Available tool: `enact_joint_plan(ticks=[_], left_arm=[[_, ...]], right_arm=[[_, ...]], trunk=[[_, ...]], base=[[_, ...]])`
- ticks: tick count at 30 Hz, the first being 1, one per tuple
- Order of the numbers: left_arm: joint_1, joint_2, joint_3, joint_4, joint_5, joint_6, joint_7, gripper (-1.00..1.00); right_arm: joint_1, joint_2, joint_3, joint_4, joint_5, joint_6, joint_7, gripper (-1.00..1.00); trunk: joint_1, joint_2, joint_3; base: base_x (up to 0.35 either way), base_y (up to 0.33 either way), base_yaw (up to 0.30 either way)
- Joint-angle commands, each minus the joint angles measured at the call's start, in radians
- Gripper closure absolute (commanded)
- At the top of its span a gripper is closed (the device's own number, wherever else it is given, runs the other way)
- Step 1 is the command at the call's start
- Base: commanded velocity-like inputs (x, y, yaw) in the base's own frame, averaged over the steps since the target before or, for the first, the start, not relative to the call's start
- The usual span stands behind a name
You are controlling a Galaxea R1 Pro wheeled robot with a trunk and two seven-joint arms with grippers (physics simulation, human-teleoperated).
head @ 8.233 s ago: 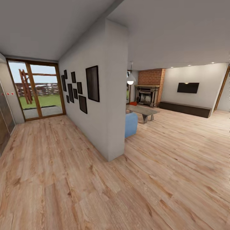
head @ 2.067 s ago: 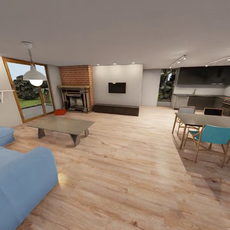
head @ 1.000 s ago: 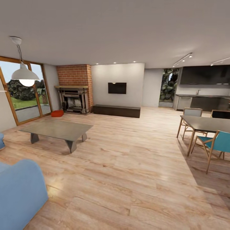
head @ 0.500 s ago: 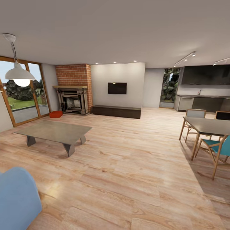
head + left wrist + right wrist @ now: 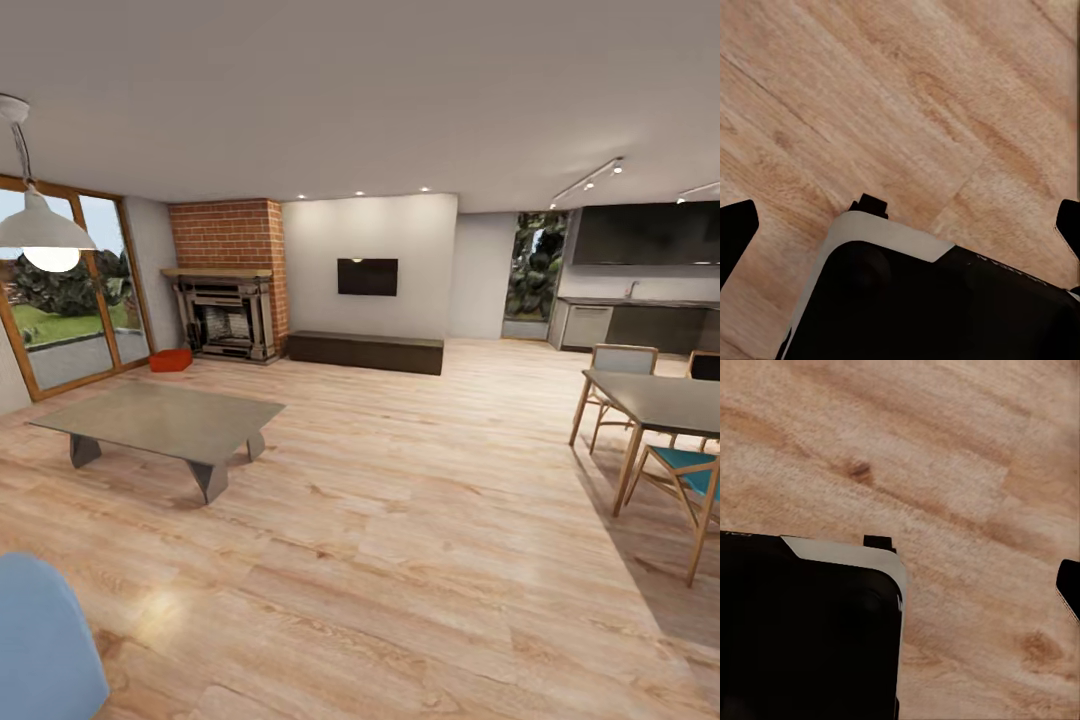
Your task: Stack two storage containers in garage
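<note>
The left end effector [image 5: 900, 217] is spread wide above the wood plank floor [image 5: 907, 90], the right end effector's state cannot be told, and an orange-red storage container [image 5: 171, 360] sits at mid-left beside the fireplace [image 5: 226, 315].

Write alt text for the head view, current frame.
An open living room with a light wood floor: an orange-red bin sits on the floor by a brick fireplace at far left. A low grey coffee table stands in front of it; a dining table with chairs is at right, and a wall TV hangs straight ahead.
</note>
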Motion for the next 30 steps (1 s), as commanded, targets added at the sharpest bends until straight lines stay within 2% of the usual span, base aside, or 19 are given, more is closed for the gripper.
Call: enact_joint_plan(ticks=[1, 30], left_arm=[[-0.001, 0.0, 0.005, 0.001, 0.0, -0.003, 0.001, -1.0], [-0.001, 0.0, 0.005, 0.001, -0.001, 0.003, 0.001, -1.0]], right_arm=[[-0.001, 0.001, 0.008, 0.003, -0.008, -0.005, -0.001, -1.0], [-0.001, 0.001, 0.008, 0.003, -0.008, -0.005, -0.001, -1.0]], trunk=[[0.001, -0.001, -0.002], [0.001, -0.001, -0.002]], base=[[0.323, 0.0, 0.0], [0.323, 0.0, 0.0]])
